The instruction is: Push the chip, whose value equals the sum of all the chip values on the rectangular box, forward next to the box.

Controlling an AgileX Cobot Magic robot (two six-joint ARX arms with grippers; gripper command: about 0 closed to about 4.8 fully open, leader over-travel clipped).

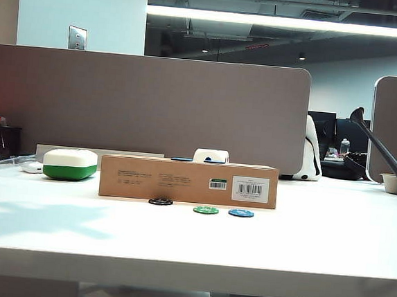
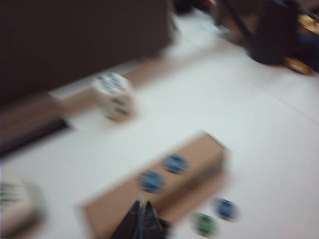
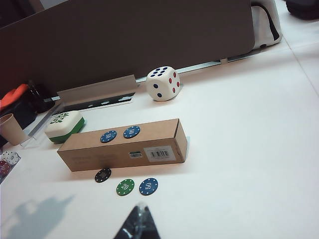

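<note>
While hanging above the worktop [image 3: 259, 149], both hands look closed on nothing: left hand [image 2: 142, 221] well short of the box [image 3: 124, 147], right hand [image 3: 139, 224] well back from the black chip [image 3: 102, 175], already beside the box.

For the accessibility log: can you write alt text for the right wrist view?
A long brown rectangular box lies on a white table with two blue chips on top. Beside it sit a black chip, a green chip and a blue chip; the right gripper hovers well back, shut.
</note>
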